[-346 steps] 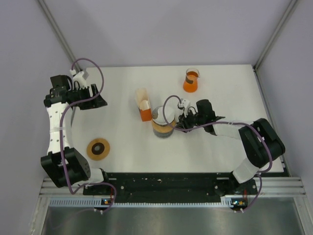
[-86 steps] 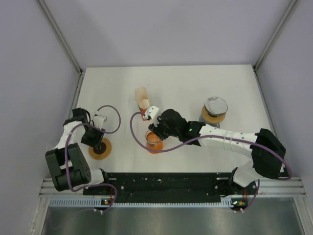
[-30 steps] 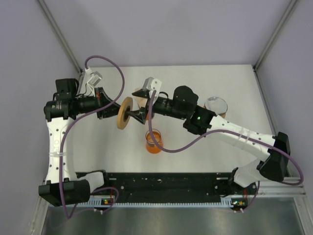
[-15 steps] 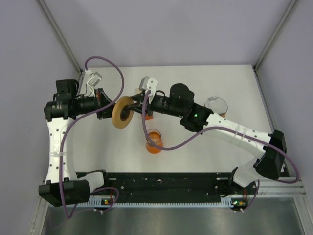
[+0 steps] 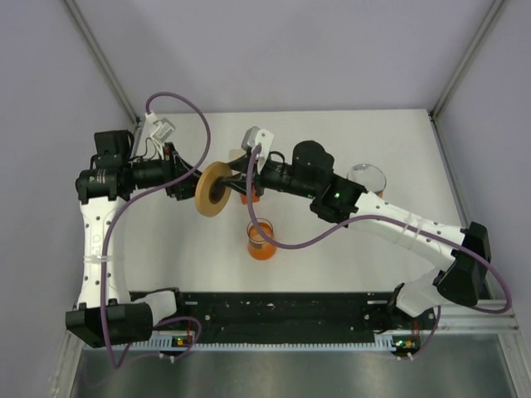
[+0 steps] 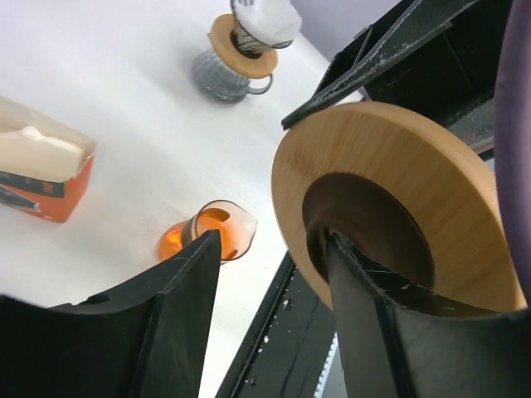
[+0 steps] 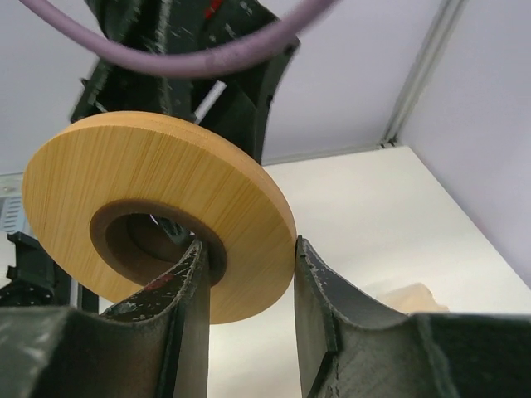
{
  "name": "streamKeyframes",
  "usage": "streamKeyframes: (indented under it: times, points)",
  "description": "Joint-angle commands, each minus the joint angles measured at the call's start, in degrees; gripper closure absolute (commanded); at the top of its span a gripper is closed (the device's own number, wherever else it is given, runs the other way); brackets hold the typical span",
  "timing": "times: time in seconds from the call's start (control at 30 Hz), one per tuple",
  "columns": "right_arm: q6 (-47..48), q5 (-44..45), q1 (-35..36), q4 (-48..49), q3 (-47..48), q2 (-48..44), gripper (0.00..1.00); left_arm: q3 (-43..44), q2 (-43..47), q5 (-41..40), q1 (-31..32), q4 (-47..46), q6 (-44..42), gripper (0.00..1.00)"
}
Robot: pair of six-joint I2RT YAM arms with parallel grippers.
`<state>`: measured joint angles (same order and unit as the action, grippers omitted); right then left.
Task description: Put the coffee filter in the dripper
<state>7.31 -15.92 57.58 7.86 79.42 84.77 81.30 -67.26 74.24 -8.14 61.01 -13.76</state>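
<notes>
Coffee filter (image 6: pixel 265 15): white cone, sitting atop a grey ribbed pot (image 6: pixel 217 79) with a tan collar on the right of the table (image 5: pixel 390 141), well apart from the dripper (image 5: pixel 260 241), whose orange vessel is standing upright toward the near edge. Wooden ring (image 5: pixel 205 187), tan with a dark centre hole: hanging on edge in the air, the right gripper (image 7: pixel 249 253) pinching its band with one finger passing through the hole. Left gripper (image 6: pixel 272 240): jaws opening around the ring's band, one finger still in the hole; orange carton (image 6: pixel 46 174) of cream paper sitting beyond the dripper.
</notes>
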Motion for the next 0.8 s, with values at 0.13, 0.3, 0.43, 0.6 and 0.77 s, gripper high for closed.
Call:
streamKeyframes:
  times: [0.13,0.3,0.43,0.6,0.77]
  points:
    - [-1.69,9.93,-4.06,-14.94,-1.38,-6.02,1.0,3.96,-0.15,-14.36,-1.09,-3.97,1.36,0.32]
    - [-1.42,15.74,-4.32,-35.5,5.12,-2.78,1.0,3.25,-0.76,-27.45,-1.17,-6.69,5.14,0.31]
    - [-3.88,15.75,-4.32,-50.81,11.45,3.28,1.0,2.47,-1.03,-38.88,-1.35,-7.93,8.38,0.3]
    - [-5.12,17.31,-2.83,-61.19,19.62,10.66,1.0,0.71,-0.94,-45.75,-1.7,-9.07,9.01,0.28]
    - [-3.18,18.91,-0.46,-69.63,29.11,20.41,1.0,-0.61,-0.15,-47.78,-1.96,-9.42,8.75,0.28]
